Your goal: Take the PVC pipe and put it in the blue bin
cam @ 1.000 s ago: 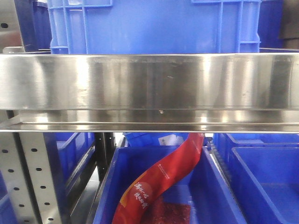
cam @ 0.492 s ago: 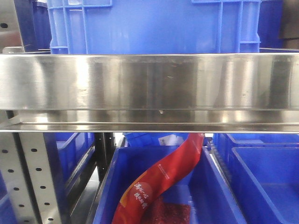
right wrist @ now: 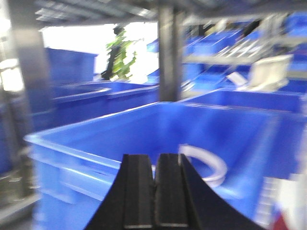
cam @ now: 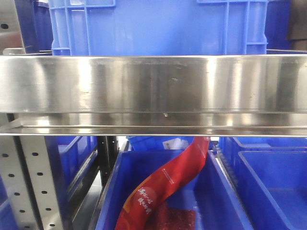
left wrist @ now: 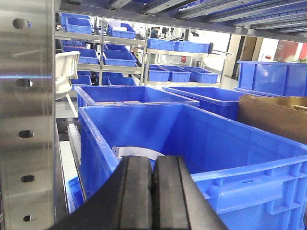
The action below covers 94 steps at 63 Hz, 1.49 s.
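Both claws are seen pressed fully together, nothing held — left gripper (left wrist: 152, 191), right gripper (right wrist: 154, 191). The PVC pipe (right wrist: 207, 163) lies inside the blue bin (right wrist: 86, 143).

PVC pipe (left wrist: 139, 152): 1 | red pouch (cam: 165, 184): 1 | cardboard box (left wrist: 273, 117): 1

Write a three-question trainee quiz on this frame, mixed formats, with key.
1. True or false: the left gripper has its fingers pressed together with nothing between them.
2. Where does the PVC pipe lie? A) in the blue bin B) on the steel shelf C) in the right gripper
3. Fill in: in the front view, a ___ packet leans in a lower bin.

Key: 1 true; 2 A; 3 red.
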### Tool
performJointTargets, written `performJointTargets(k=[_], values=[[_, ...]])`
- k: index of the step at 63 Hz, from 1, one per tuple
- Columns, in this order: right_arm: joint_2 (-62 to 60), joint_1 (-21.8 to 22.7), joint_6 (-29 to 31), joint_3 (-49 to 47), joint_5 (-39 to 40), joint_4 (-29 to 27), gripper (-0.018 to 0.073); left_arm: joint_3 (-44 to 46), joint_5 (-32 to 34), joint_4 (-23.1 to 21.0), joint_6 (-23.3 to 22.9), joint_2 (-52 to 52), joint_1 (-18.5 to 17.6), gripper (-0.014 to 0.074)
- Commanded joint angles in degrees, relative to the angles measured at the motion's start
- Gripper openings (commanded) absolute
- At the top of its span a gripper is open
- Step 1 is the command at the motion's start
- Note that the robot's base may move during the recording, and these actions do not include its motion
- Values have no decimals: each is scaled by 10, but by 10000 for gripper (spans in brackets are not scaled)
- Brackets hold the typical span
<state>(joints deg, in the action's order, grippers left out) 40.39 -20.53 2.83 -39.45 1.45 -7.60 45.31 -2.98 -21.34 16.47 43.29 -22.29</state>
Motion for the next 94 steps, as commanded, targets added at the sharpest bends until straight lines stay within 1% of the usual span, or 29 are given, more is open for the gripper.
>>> performJointTargets(k=[1, 7, 17, 26, 30, 40, 44, 46, 51, 94], values=[[-51, 44, 4, 55, 21, 17, -167, -1, 10, 1, 0, -2, -4, -111], [-110, 105, 4, 128, 20, 17, -167, -1, 10, 1, 0, -2, -4, -111], [-197, 185, 4, 224, 20, 17, -167, -1, 10, 1, 0, -2, -4, -111], [-275, 229, 4, 295, 20, 14, -167, -1, 10, 1, 0, -2, -4, -111], [-308, 234, 4, 321, 20, 14, -167, -1, 10, 1, 0, -2, -4, -111], [-393, 234, 4, 395, -10, 14, -167, -1, 10, 1, 0, -2, -4, -111], [-404, 234, 4, 395, -10, 14, -167, -1, 10, 1, 0, -2, -4, -111], [-404, 234, 4, 395, -35, 14, -167, -1, 10, 1, 0, -2, -4, -111], [-404, 234, 4, 395, -43, 14, -167, -1, 10, 1, 0, -2, -4, -111], [-404, 234, 4, 395, -35, 14, -167, -1, 14, 1, 0, -2, -4, -111]])
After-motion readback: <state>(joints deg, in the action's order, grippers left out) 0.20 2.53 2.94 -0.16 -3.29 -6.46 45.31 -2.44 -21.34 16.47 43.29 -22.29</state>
